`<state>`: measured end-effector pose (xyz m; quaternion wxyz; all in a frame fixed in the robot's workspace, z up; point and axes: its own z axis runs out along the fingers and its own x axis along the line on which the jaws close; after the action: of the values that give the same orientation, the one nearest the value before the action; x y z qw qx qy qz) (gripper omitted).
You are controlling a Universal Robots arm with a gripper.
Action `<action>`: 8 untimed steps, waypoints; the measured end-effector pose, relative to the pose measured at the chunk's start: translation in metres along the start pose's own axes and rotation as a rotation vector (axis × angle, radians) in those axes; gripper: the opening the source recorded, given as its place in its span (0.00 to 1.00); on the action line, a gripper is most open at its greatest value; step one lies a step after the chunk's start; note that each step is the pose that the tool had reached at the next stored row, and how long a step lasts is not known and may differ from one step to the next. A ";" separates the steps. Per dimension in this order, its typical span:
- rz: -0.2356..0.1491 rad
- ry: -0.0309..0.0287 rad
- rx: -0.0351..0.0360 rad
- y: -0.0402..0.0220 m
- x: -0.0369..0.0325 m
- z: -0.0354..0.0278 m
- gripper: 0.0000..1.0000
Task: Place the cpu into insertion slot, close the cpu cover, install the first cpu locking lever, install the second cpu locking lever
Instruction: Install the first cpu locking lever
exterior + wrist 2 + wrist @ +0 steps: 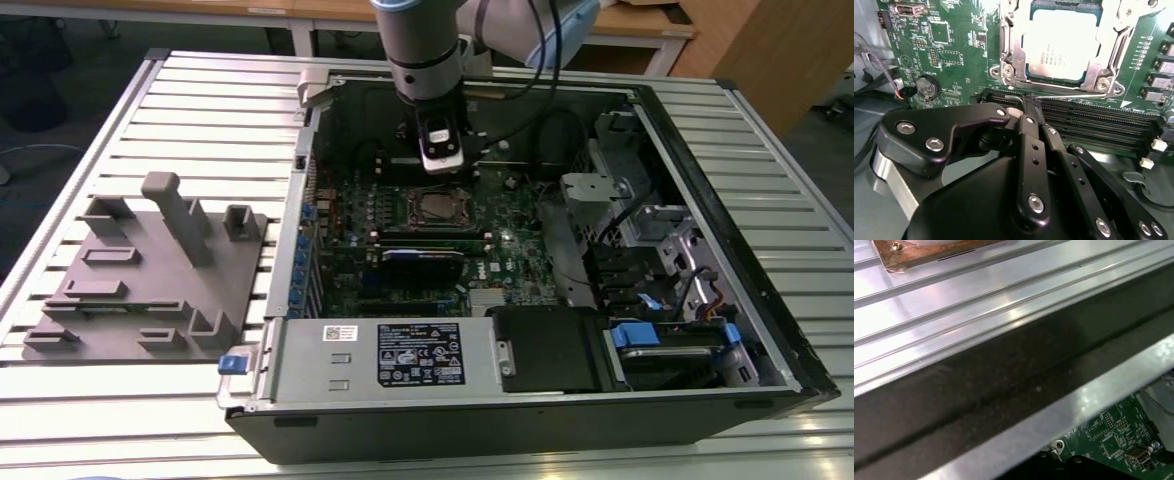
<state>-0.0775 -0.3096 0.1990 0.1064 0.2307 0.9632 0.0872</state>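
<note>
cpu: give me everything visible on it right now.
The cpu is a flat square chip with a pale silver-grey metal top bearing faint dark print. It lies level in the insertion slot on the green motherboard. The cpu cover, a metal frame with a cut-out centre, is down around it and overlaps its edges. A thin wire lever runs along the frame's near side. In the second wrist view the pincer sits just short of the socket, not touching the chip.
</note>
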 end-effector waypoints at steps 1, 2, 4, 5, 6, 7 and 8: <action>0.000 -0.0004 -0.0001 -0.0004 0.0007 0.0000 0.11; 0.000 -0.0008 -0.0003 -0.0007 0.0013 0.0001 0.11; 0.000 -0.0014 -0.0007 -0.0010 0.0022 0.0004 0.11; 0.000 -0.0019 -0.0009 -0.0012 0.0023 0.0008 0.11; -0.001 -0.0027 -0.0013 -0.0012 0.0024 0.0013 0.11; -0.001 -0.0034 -0.0017 -0.0013 0.0025 0.0017 0.11; -0.001 -0.0042 -0.0021 -0.0013 0.0027 0.0022 0.11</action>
<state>-0.0799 -0.3092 0.1962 0.1087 0.2305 0.9630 0.0877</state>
